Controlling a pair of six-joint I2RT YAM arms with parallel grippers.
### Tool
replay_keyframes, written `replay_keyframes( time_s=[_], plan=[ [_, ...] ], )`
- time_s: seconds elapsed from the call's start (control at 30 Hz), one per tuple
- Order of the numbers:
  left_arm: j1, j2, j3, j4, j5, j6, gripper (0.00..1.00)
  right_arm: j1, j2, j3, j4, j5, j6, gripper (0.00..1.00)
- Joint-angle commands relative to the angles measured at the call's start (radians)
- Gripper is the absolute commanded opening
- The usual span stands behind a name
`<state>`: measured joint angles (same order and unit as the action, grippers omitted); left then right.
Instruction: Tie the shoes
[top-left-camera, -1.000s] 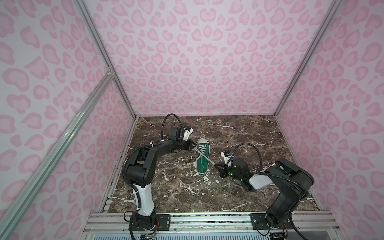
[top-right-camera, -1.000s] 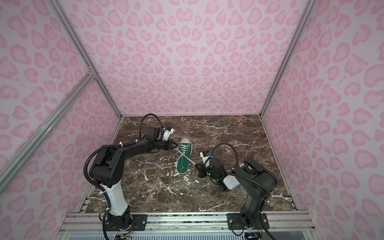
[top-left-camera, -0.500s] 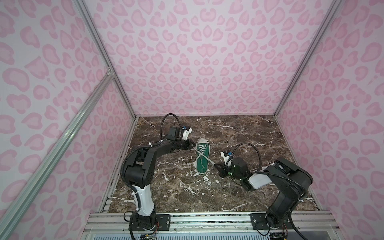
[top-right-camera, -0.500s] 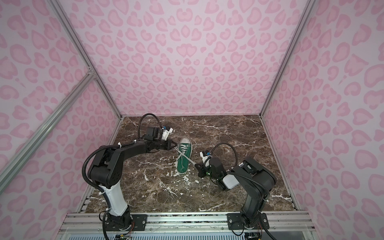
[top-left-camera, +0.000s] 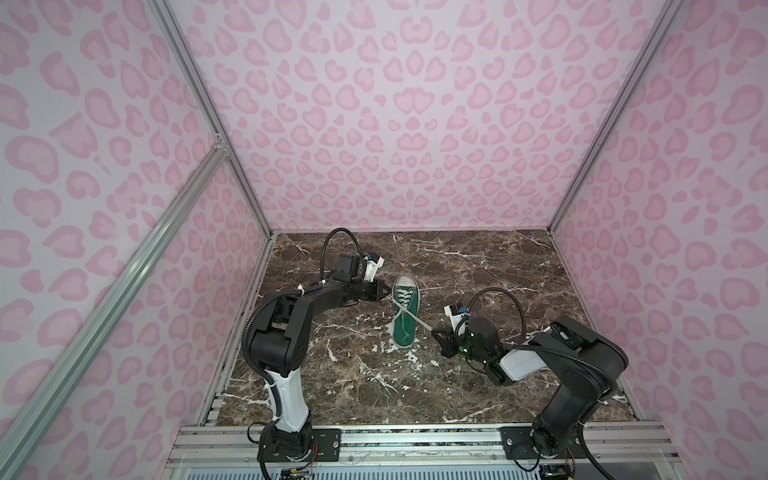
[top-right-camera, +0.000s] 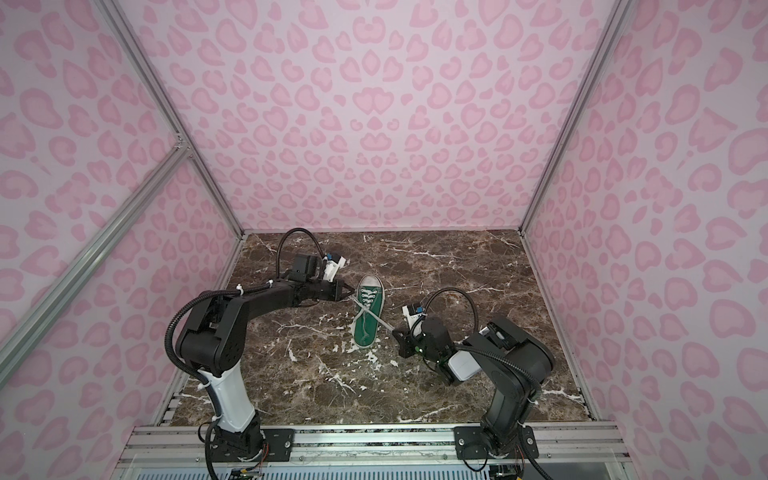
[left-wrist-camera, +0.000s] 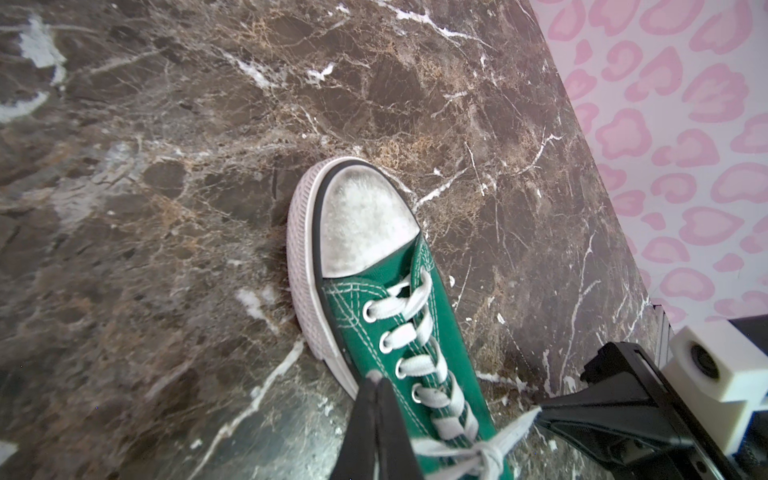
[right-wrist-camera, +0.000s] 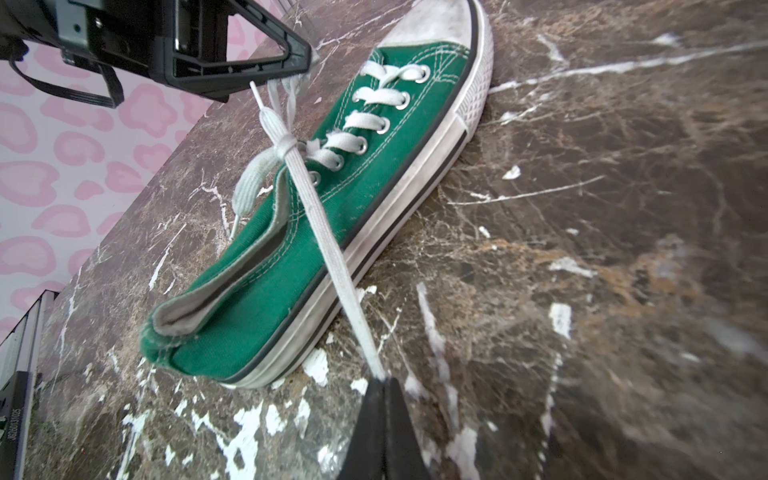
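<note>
Two grippers work one sneaker (top-left-camera: 405, 318) (top-right-camera: 368, 318), which stands sole-down about the middle of the marble table (top-left-camera: 498, 257) (top-right-camera: 457, 257). Its toe points far and its heel near, well apart from the pink patterned walls (top-left-camera: 415, 124) and from the metal rail (top-left-camera: 415, 440) along the near edge. Bare table lies open to the far right and across the near strip between the arm bases; the tightest room is on the left, where the left arm runs near the wall. The left gripper (top-left-camera: 385, 292) (top-right-camera: 351, 291) (left-wrist-camera: 376, 384) sits just beside the shoe's left flank, jaws pressed together on one end of the laces (right-wrist-camera: 328, 249) (top-left-camera: 419, 322). The right gripper (top-left-camera: 435, 331) (top-right-camera: 395, 332) (right-wrist-camera: 382, 380) sits low, near and right of the heel, jaws likewise clamped on the other end. Against the frames of a second ago, no shift is noted in shoe, arms or lace line. The sneaker is green canvas with a scuffed white toe cap (left-wrist-camera: 365, 224), a white sole edge with a dark stripe, and metal eyelets. The white strands cross in a knot (right-wrist-camera: 286, 145) above the top eyelets. One strand runs taut over the right side to the right gripper, and a slack loop hangs beside the knot.
</note>
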<state>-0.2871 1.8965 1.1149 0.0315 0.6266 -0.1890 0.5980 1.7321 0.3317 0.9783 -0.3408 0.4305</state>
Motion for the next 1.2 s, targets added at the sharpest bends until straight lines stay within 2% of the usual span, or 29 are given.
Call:
replay_keyframes(
  time_s=[0.0,0.2,0.4,0.47,0.57,0.8,0.97,1.17],
  plan=[
    [0.012,-0.004,0.002,0.071,-0.066,-0.001,0.03,-0.004,0.006,-0.017,-0.036,0.012,0.003,0.00],
    [0.014,0.000,0.013,0.067,-0.070,-0.003,0.03,-0.009,0.005,-0.017,-0.034,0.009,0.003,0.00],
    [0.011,0.007,0.025,0.053,-0.025,0.003,0.03,-0.008,-0.011,0.028,-0.060,-0.043,0.002,0.00],
    [0.011,0.003,0.017,0.055,-0.023,0.005,0.03,-0.006,-0.033,0.062,-0.122,-0.062,-0.016,0.10],
    [0.011,0.006,0.017,0.051,-0.017,0.006,0.03,0.026,-0.070,0.173,-0.312,-0.057,-0.115,0.24],
    [0.011,0.003,0.011,0.060,-0.009,-0.006,0.04,0.048,-0.029,0.449,-0.631,-0.041,-0.363,0.34],
    [0.012,0.000,0.018,0.074,0.033,-0.018,0.33,0.024,0.041,0.597,-0.743,-0.090,-0.417,0.34],
    [0.021,-0.041,-0.001,0.102,0.058,-0.038,0.44,-0.019,0.058,0.670,-0.817,-0.144,-0.393,0.34]
  ],
)
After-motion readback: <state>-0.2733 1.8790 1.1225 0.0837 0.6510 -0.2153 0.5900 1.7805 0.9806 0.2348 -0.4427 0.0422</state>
